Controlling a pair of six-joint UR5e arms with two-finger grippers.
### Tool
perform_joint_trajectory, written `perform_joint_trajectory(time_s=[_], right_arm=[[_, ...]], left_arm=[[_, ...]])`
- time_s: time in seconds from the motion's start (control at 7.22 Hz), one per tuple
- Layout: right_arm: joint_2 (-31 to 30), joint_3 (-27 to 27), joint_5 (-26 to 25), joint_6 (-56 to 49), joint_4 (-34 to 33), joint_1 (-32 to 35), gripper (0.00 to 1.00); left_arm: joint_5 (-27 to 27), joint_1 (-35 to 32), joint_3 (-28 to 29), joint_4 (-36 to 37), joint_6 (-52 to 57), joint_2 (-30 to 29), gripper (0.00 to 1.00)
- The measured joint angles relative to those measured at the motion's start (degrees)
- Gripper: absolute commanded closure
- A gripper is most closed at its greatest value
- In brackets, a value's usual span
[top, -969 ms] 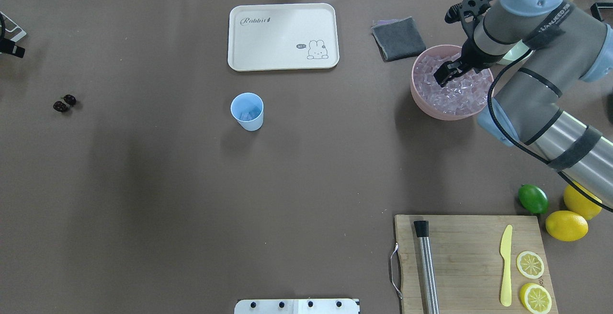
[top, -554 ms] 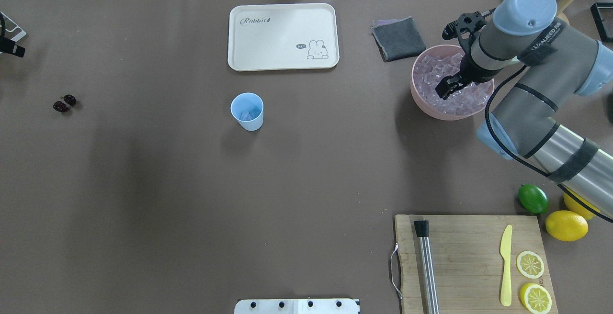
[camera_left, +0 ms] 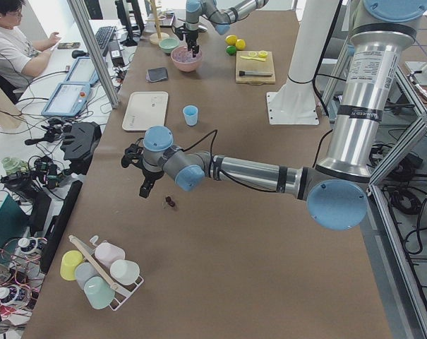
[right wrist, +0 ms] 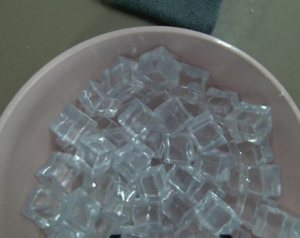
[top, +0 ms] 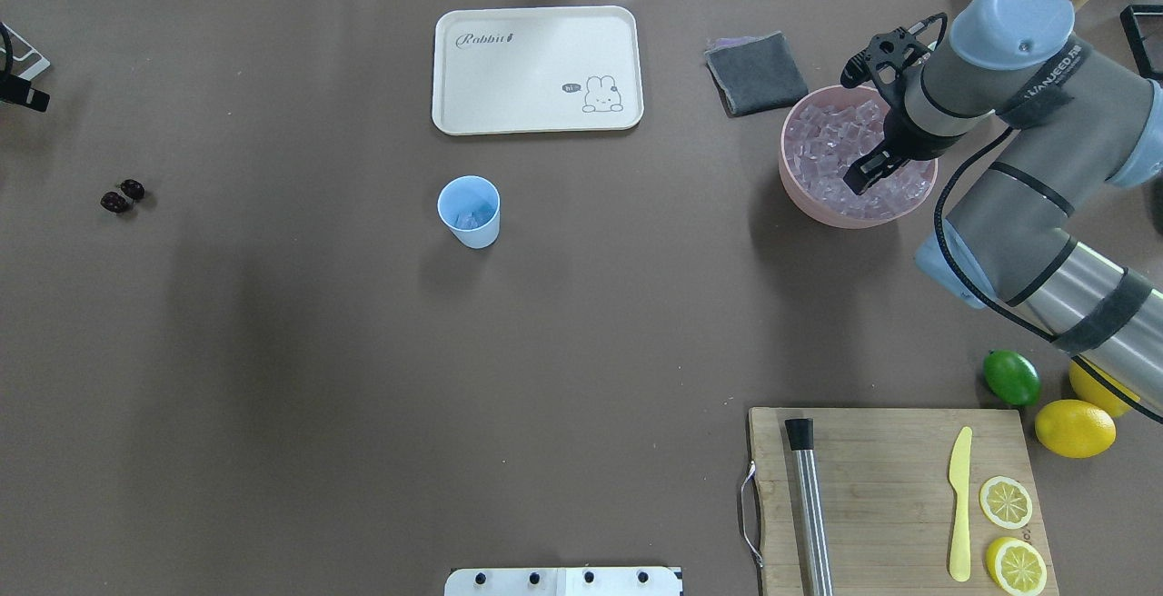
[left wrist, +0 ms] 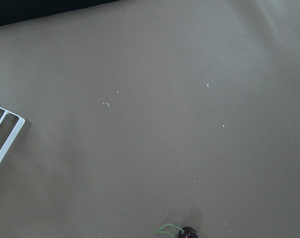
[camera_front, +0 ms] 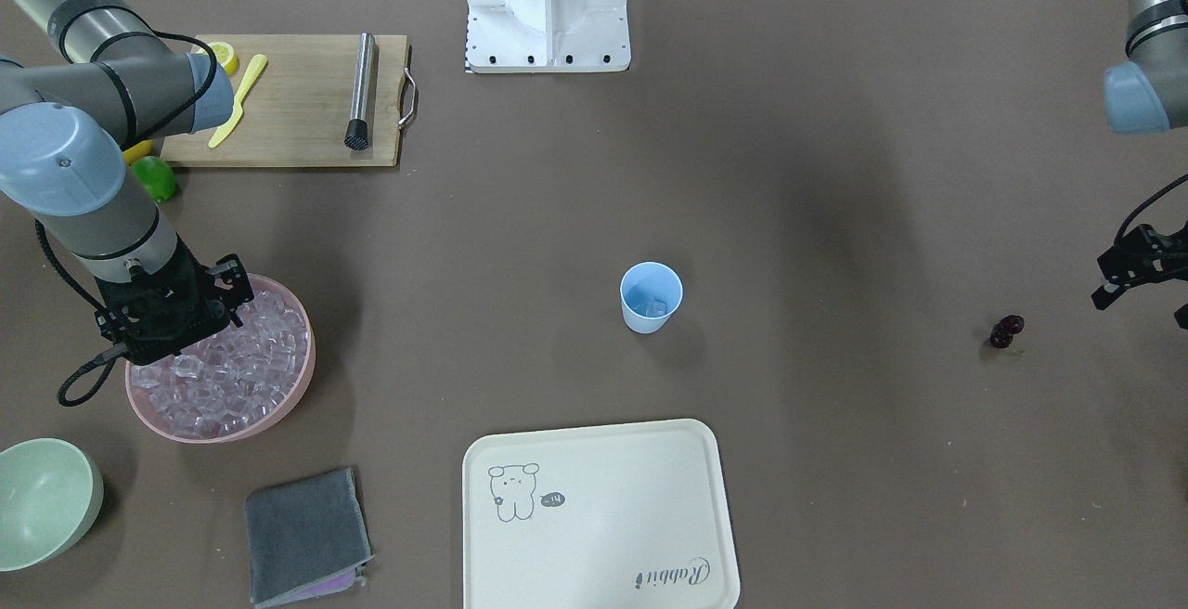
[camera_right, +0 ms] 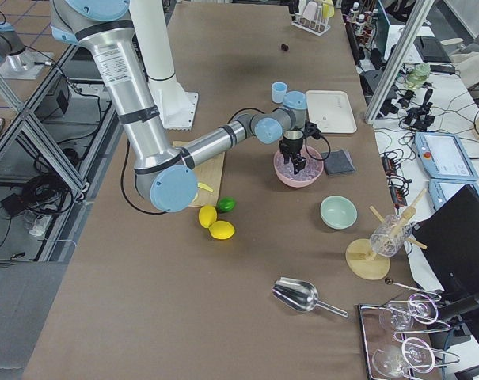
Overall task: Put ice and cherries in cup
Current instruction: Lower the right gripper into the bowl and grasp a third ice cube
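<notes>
Over the pink bowl [top: 792, 185] of ice [top: 831, 146] hangs the right gripper [top: 859, 182]; how wide, I cannot tell.

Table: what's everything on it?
cup: one, light blue, in the middle, ice inside
pink bowl: one, pink, right side
ice: many, clear, heaped in pink bowl
cherries: small cluster, dark red, far left
tray: one, cream, beyond cup
cloth: one, grey, by pink bowl
cutting board: one, wooden, near right
metal rod: one, silver, on board
knife: one, yellow, on board
lemon slices: two, yellow, on board
lemons: two, yellow, beside board
lime: one, green, beside lemons
green bowl: one, pale, beyond pink bowl
right gripper: one, black, jaws over ice
left gripper: one, black, near cherries
</notes>
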Motion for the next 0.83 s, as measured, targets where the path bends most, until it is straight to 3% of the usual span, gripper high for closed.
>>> perform_joint_trajectory(time_s=[0.83], right_arm=[[-0.2, -0.4, -1.1, -5.1, -0.1, 0.1, 0.41]], left_arm=[[0.0, 0.4, 0.6, 0.0, 0.0, -0.4, 0.02]])
